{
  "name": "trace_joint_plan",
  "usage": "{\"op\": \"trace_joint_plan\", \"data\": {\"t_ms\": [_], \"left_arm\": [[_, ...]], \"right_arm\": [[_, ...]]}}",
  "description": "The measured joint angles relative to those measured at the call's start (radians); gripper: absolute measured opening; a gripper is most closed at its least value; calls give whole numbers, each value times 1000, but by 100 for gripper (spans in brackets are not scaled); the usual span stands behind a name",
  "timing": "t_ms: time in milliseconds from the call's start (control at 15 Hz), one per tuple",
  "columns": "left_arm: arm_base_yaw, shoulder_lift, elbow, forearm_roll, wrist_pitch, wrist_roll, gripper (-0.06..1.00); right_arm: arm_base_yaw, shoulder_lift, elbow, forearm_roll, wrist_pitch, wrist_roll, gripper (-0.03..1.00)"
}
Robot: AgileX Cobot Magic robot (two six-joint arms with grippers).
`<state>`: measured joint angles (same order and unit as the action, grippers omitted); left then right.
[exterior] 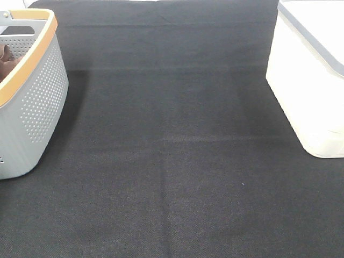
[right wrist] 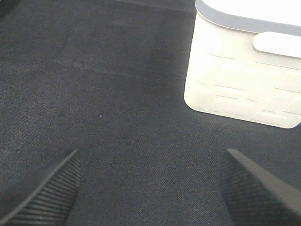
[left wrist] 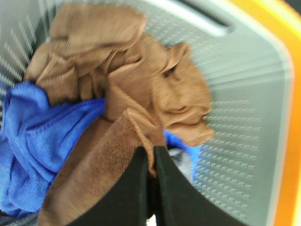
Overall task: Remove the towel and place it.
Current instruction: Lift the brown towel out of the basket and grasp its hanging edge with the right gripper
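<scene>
The reddish-brown microfibre towel [left wrist: 141, 80] lies crumpled inside the grey perforated plastic basket [exterior: 43, 91] with the orange rim, which stands at the far left of the dark fabric-covered bench [exterior: 172, 161]. From the high view only a dark sliver of it shows over the rim. The left claw [left wrist: 151, 154] is down in the basket with its two black fingers pressed together on a raised fold of the towel, so it reads as clenched on the towel, though the wrist picture is blurred. A bright blue cloth [left wrist: 33, 136] is bundled against the towel, touching it and partly tucked beneath it. The right claw [right wrist: 151, 154] hangs released, fingers wide apart, over bare bench, with the white plastic bin [right wrist: 235, 80] standing on the right. The step in hand looks to be drawing the towel out of the basket. The pinch seems to hold only a thin fold, so a slow, straight upward lift is best: this lets the towel unfurl under its own weight and the blue cloth slide off rather than ride up with it. The trailing edge should clear the orange rim before any swing to the right, or it may snag and tug the basket. The open middle of the bench offers room to lay it down.
</scene>
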<state>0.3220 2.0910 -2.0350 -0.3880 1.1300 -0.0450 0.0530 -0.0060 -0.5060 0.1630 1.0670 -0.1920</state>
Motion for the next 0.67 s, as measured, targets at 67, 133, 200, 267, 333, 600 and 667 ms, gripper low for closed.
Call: {"op": "trace_joint_plan", "data": {"t_ms": [67,133,200,267,333,600,667], "left_arm": [[0,-16,-25,-2,5,1,1],[0,-38,-39,-3,7,1,1],[0,-69,-50,-15,8,3,1],[0,-116,-59,-50,6,26,1],[0,-149,-60,-85,0,45,1],[0,-274,-60,-257,-49,146,1],[0,-305,-60,-303,-79,171,1]], "right_arm": [[0,0,0,0,0,0,77],[0,0,0,0,0,0,77],[0,0,0,0,0,0,77],[0,0,0,0,0,0,77],[0,0,0,0,0,0,77],[0,0,0,1,0,1,77],[0,0,0,7,0,11,77]]}}
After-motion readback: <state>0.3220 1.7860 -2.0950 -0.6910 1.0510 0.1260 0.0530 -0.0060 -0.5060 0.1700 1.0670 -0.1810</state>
